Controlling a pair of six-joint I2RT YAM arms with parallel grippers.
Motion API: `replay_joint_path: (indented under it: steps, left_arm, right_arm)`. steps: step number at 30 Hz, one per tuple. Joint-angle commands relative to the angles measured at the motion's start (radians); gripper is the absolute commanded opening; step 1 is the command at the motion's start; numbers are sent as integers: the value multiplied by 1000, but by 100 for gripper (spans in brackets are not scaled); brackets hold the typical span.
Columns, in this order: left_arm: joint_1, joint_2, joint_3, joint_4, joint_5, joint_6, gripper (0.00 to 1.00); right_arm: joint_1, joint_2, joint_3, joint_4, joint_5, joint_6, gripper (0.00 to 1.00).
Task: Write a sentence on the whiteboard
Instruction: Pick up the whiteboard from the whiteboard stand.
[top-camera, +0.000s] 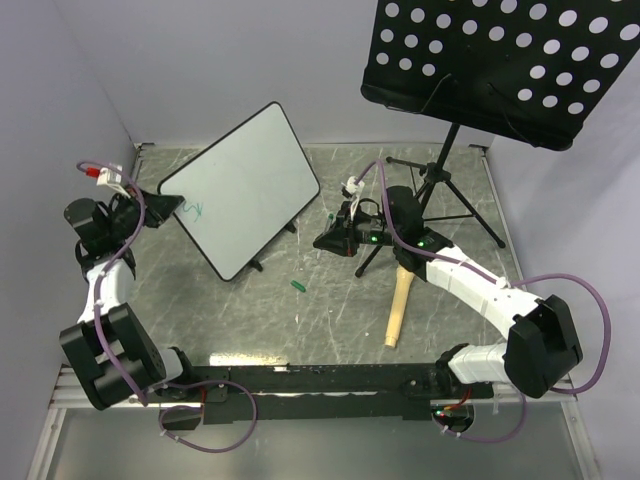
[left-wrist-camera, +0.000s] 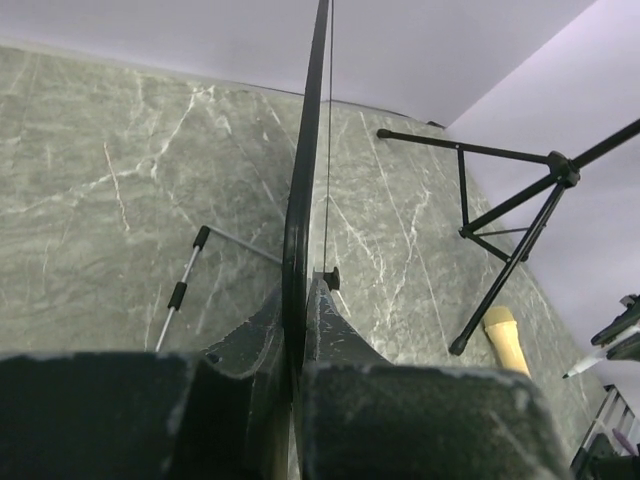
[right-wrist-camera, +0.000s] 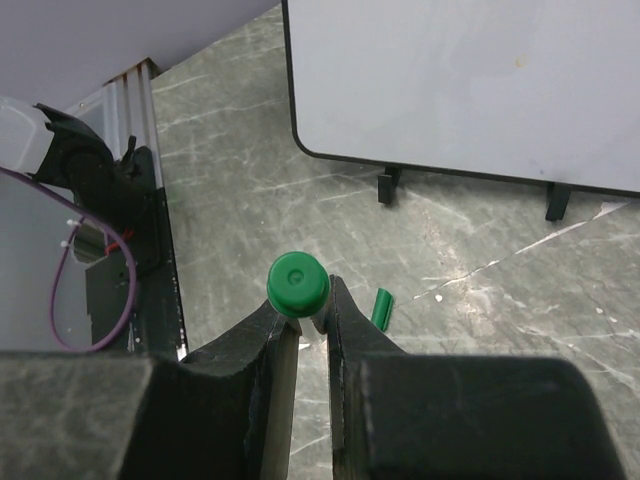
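I can't read the teal marks (top-camera: 190, 210) on the whiteboard (top-camera: 245, 185); they are too small from above. My left gripper (top-camera: 166, 203) covers one corner of it. The left wrist view shows only its thin edge. My right gripper (right-wrist-camera: 308, 312) hides most of the green marker (right-wrist-camera: 297, 282). The music stand (top-camera: 500, 60) runs off the picture's top.

Pale lilac walls (top-camera: 200, 60) enclose a grey marbled tabletop (top-camera: 330, 320) bearing a black music stand (top-camera: 460, 105).
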Motion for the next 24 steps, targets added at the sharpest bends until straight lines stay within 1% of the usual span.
replay_joint_path:
  steps: [1, 5, 10, 15, 18, 22, 24]
  left_arm:
    - [18, -29, -9, 272, -43, 98, 1]
    - [16, -29, -18, 404, -19, 10, 1]
    - [16, -22, 39, 476, 3, -125, 1]
    - [16, -38, 63, 544, 3, -212, 1]
    - [16, -34, 63, 599, 4, -297, 1]
    - [16, -28, 55, 749, -9, -447, 1]
    - [16, -20, 59, 791, -19, -525, 1]
  right_arm:
    - [-13, -1, 33, 39, -17, -3, 0]
    - [-16, -1, 33, 39, -20, -5, 0]
    - [-19, -3, 33, 38, -23, -3, 0]
    - [-25, -9, 33, 38, -23, -2, 0]
    - [-29, -11, 35, 36, -26, 0, 0]
    - [-34, -18, 31, 38, -25, 0, 0]
    - [-36, -24, 31, 38, -26, 0, 0]
